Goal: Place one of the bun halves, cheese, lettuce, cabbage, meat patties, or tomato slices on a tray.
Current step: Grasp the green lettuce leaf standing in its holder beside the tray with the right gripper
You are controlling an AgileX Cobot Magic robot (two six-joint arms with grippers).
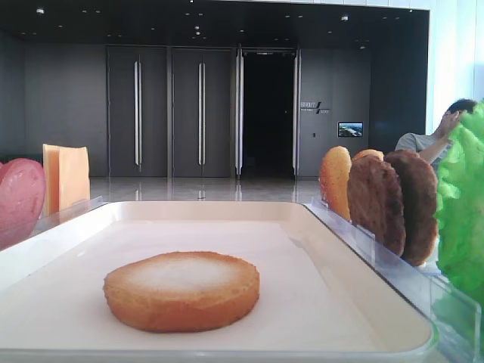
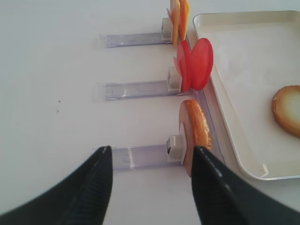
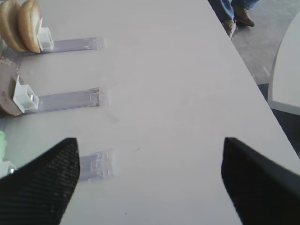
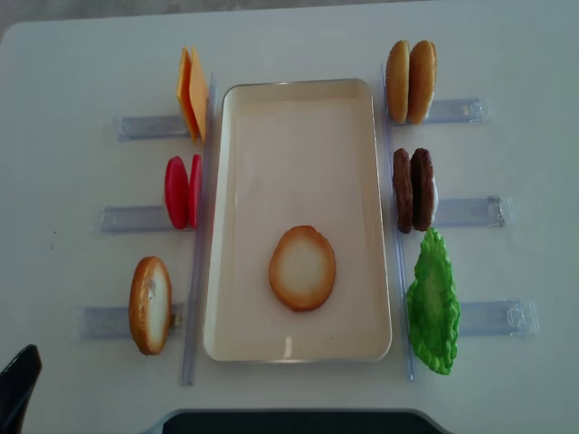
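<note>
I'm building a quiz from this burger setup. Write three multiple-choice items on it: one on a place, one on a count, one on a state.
1. Where does the bun half on the tray lie?
A. Near end, flat
B. Far end, upright
C. Against the left rim

2. How many meat patties stand in their holder?
A. One
B. Two
C. Three

3. How does the right gripper stand?
A. Shut on lettuce
B. Shut, empty
C. Open, empty

Answers:
1 A: the overhead view shows it flat in the tray's near half, toasted face up.
2 B: two dark discs stand side by side right of the tray.
3 C: the right wrist view shows both fingers wide apart over bare table.
</note>
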